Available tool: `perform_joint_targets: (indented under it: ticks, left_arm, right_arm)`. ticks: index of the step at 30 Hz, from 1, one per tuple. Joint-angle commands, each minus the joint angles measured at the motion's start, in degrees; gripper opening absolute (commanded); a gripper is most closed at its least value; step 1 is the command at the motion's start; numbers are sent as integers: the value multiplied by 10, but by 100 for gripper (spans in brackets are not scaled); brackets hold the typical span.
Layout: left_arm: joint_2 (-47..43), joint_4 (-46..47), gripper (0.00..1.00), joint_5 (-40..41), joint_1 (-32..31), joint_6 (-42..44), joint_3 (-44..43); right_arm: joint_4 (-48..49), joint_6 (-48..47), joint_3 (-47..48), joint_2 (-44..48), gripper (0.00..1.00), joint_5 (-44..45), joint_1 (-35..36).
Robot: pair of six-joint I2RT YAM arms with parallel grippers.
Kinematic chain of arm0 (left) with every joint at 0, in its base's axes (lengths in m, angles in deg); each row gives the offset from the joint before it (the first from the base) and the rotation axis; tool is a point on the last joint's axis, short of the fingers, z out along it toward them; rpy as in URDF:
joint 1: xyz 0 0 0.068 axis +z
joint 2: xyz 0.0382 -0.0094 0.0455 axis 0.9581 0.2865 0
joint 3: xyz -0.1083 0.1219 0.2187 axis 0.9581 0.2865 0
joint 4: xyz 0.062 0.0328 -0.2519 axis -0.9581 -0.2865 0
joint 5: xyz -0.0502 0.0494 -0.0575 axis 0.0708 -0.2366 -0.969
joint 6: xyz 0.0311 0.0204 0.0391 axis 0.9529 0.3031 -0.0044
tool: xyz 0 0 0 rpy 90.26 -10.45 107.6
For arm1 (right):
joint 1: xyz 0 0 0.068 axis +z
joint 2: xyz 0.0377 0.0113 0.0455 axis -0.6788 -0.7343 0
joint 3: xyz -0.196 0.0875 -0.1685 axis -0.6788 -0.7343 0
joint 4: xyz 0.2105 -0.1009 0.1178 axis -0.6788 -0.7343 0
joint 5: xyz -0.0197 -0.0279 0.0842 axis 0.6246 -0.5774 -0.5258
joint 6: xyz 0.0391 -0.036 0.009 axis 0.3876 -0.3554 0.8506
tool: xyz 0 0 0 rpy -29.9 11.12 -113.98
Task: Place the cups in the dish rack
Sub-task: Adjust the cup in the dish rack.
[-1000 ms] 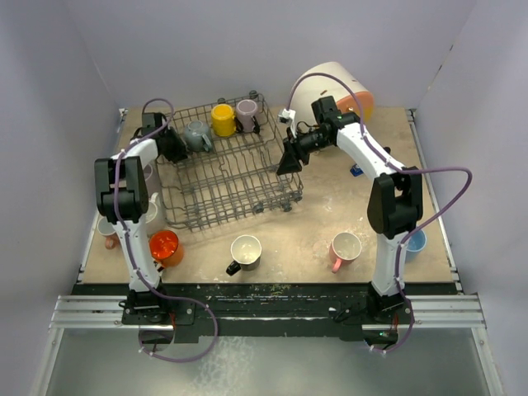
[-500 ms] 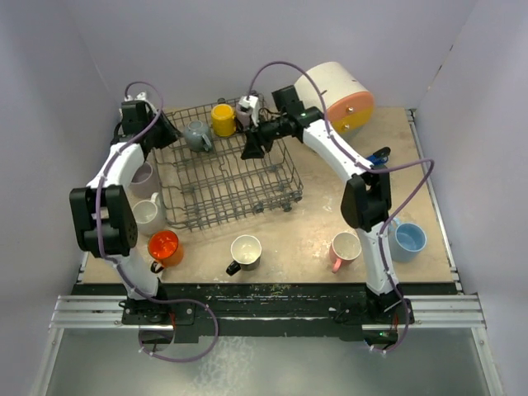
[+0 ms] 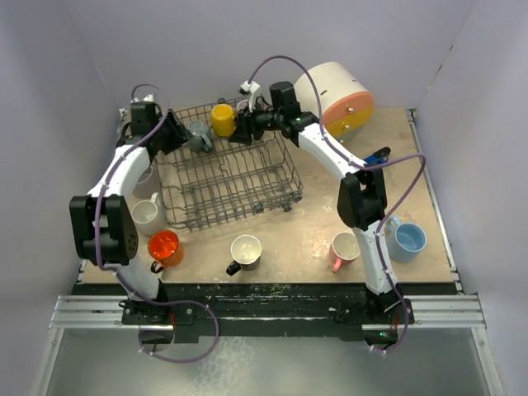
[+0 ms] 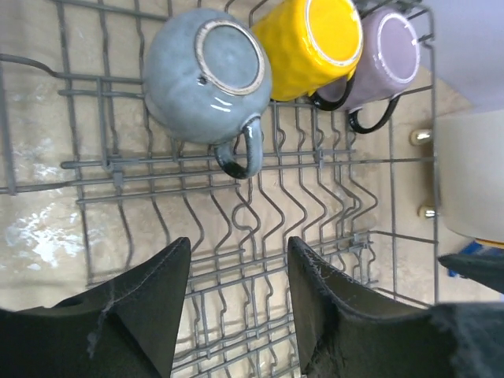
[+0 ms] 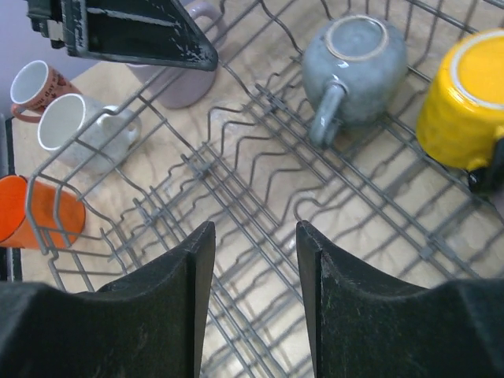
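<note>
Grey cup point(image 4: 206, 75), yellow cup point(image 4: 311, 43) and mauve cup point(image 4: 390, 51) are being held bottom-up in the rack point(image 3: 231, 177) — left gripper point(image 4: 239, 248) and right gripper point(image 5: 253, 232) are being held open above, empty.

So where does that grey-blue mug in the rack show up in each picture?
Top external: grey-blue mug, far-left corner of the dish rack.
Left wrist: the mug, upper left, base facing the camera.
Right wrist: the mug, top, right of centre.
Shared landmark: the yellow mug beside it in all three.
</note>
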Motion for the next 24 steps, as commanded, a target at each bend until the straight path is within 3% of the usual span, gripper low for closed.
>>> perform_joint_targets:
  ticks: [1,4,8,17,24]
  left_arm:
    - [59,-135,56,204,-88,-15,-125]
    - [136,-279,58,322,-125,-73,-248]
    - [240,-426,58,389,-140,-122,-395]
    - [358,-456,59,376,-169,-108,-543]
    - [398,-425,59,395,-174,-95,-557]
  right_arm:
    - [26,-14,-35,71,49,-45,-46]
    - [12,-36,-74,105,50,-60,-77]
    - [1,-49,-122,140,50,-72,-104]
    - [-19,-47,-159,161,51,-87,-128]
    - [-23,-44,-173,166,51,-113,-131]
